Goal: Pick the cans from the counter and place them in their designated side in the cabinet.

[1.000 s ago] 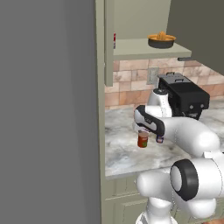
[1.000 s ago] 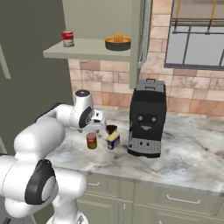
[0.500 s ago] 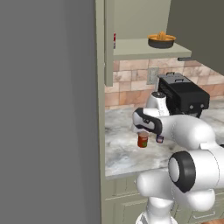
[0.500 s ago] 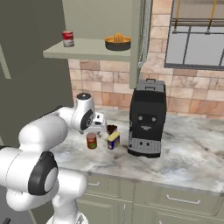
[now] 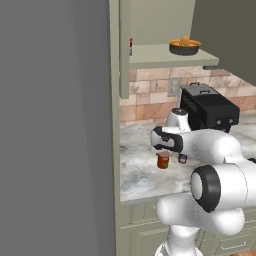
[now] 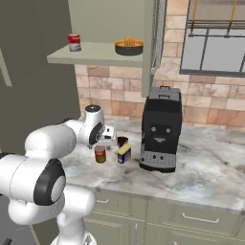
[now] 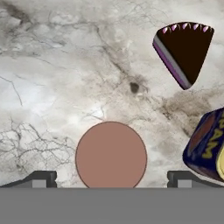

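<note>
Hovering above the counter [image 6: 201, 158], the gripper [image 7: 111, 177] is pointing straight down at the red can [image 7: 111, 155], with its jaws spread wide apart and holding nothing. Seen along the hand, the can's round top is sitting squarely between the two finger tips, one off to each side, so the can is lying directly under the gap rather than off to one edge. From the right base view the red can [image 6: 100, 154] is standing upright on the marble just below the hand, its long axis running vertical, in line with the way the gripper is facing. To my eye the coming move is calling for a straight drop so the fingers pass down either side of the cylinder.

The blue can [image 6: 124, 153] is standing just beside the red one, toward the coffee machine [image 6: 161, 129], and looking tilted from the hand's angle. A dark cake slice [image 7: 183, 52] is lying further off. Up in the cabinet [image 6: 107, 21], another red can [image 6: 73, 41] is sitting at the left of the shelf, near a bowl [image 6: 128, 46].
</note>
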